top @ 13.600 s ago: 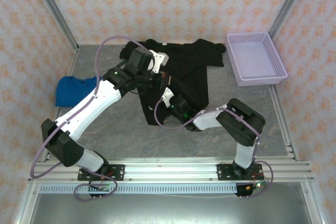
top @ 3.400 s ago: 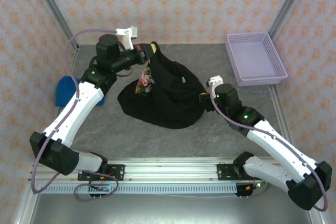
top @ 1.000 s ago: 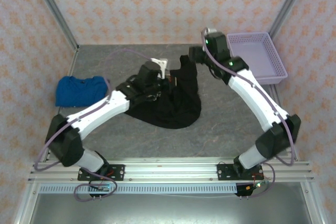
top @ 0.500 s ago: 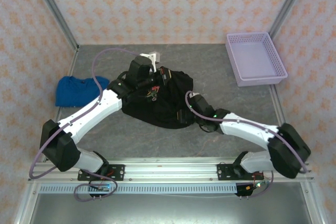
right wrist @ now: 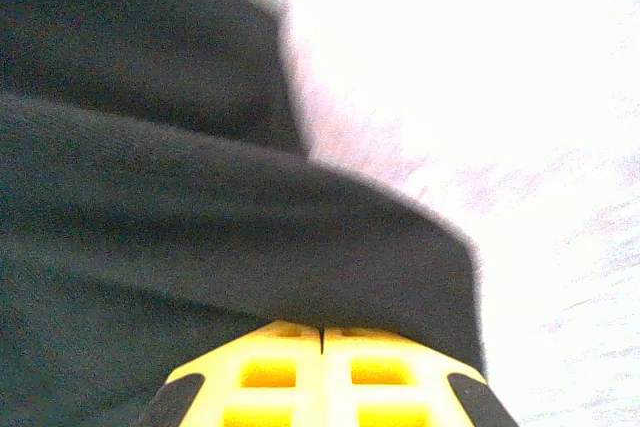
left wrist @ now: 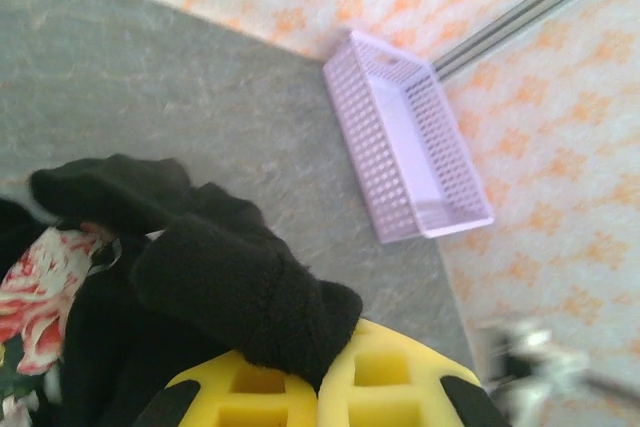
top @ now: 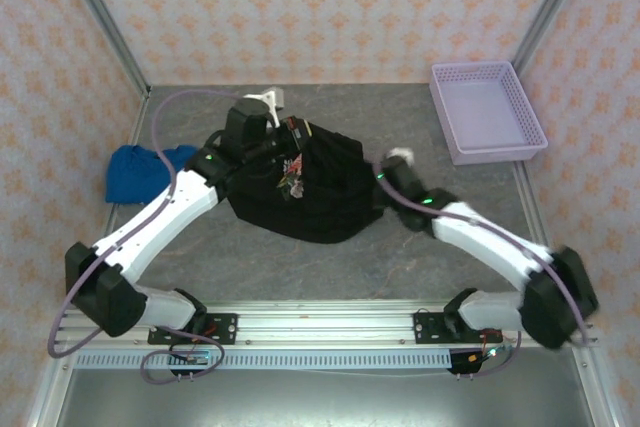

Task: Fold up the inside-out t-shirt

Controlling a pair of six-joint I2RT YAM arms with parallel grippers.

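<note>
The inside-out t-shirt (top: 320, 197) lies in a bunched black heap at the table's middle, with a floral print patch (top: 293, 173) showing near its top. My left gripper (top: 290, 134) is shut on a thick fold of the t-shirt (left wrist: 230, 287) at the heap's back edge. In the left wrist view, black cloth is pinched between the yellow fingertips of the left gripper (left wrist: 325, 355). My right gripper (top: 376, 191) is at the heap's right edge. In its wrist view the right gripper (right wrist: 322, 328) has its jaws together on a hem of the t-shirt (right wrist: 250, 237).
A blue folded garment (top: 140, 169) lies at the left, partly behind the left arm. A lavender basket (top: 497, 153) stands at the back right, also in the left wrist view as the basket (left wrist: 455, 222). Grey tabletop (top: 440, 277) lies in front of the heap.
The right gripper was open at the heap's front right; it has moved up to the right edge and shut on the cloth. The left gripper drifted left and back with its fold.
</note>
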